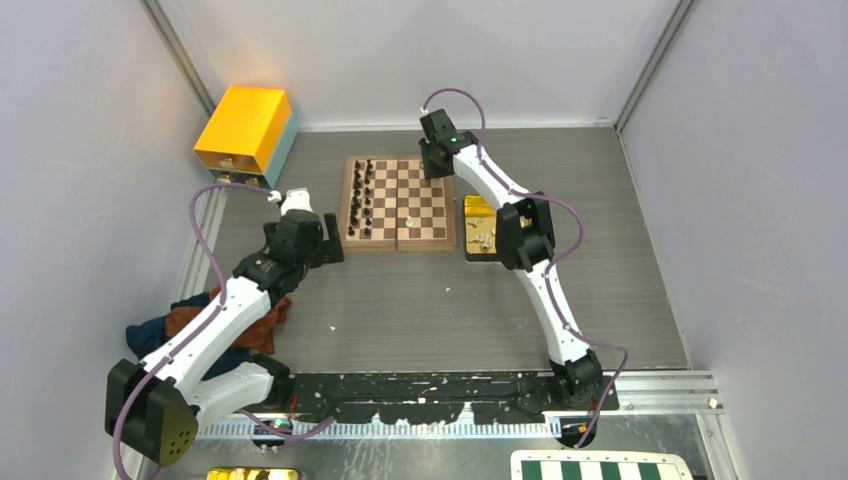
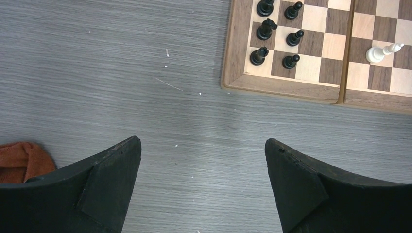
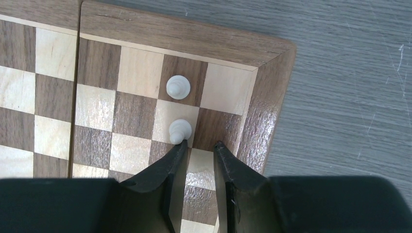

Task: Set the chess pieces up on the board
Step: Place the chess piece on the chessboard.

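Note:
The wooden board (image 1: 425,190) lies mid-table. Black chess pieces (image 1: 362,195) fill its two left columns, and some of them (image 2: 266,29) show in the left wrist view. A lone white piece (image 2: 384,51) is near the centre seam. Two white pawns (image 3: 178,88) stand at the board's far right corner (image 3: 265,53). My right gripper (image 3: 200,144) hovers there, open by a narrow gap with nothing in it. Its left fingertip (image 3: 180,148) is right beside the nearer pawn (image 3: 180,130). My left gripper (image 2: 202,141) hangs wide open over bare table off the board's near left corner.
A gold tray (image 1: 474,207) with several white pieces (image 1: 484,238) sits right of the board. A yellow box (image 1: 245,128) stands at the back left. An orange and blue cloth (image 1: 190,325) lies under the left arm. A green-and-white checkered board (image 1: 600,468) is at the bottom edge.

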Controlling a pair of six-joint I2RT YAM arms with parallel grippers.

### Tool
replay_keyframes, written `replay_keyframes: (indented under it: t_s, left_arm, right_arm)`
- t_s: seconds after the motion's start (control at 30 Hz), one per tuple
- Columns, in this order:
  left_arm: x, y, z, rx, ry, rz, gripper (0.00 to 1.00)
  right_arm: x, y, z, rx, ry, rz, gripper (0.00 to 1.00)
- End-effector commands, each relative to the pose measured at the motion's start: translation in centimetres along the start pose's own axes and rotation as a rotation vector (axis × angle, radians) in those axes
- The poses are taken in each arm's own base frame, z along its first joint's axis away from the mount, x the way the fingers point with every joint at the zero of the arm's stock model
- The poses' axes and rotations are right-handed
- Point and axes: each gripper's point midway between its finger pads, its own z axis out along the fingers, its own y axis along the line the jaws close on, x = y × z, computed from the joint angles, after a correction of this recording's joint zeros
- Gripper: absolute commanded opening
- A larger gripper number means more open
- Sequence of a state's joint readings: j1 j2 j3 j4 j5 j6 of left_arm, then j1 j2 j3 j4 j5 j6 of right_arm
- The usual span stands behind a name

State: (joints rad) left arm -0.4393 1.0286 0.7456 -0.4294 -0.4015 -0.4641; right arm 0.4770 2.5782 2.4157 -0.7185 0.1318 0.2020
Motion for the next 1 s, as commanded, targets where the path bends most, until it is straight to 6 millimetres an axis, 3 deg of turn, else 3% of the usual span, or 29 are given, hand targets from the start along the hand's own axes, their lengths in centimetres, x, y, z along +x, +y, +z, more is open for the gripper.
replay_keyframes:
  t_s: [0.0, 0.23, 0.97]
  left_arm:
    - [-2.9, -0.8, -0.3, 0.012, -0.087, -0.028, 1.00]
    - [-2.7, -0.9, -0.1, 0.015, -0.080, -0.031, 1.00]
    - [-2.7, -1.2, 0.2, 0.020, -0.069, -0.034, 1.00]
  right_arm:
    - [-2.6, 0.5, -0.7, -0.035, -0.070, 0.016, 0.32]
    - [-2.3, 0.7, -1.1, -0.047, -0.060, 0.007, 0.31]
    - [-3.2, -1.2, -1.5, 0.015, -0.088, 0.028, 0.31]
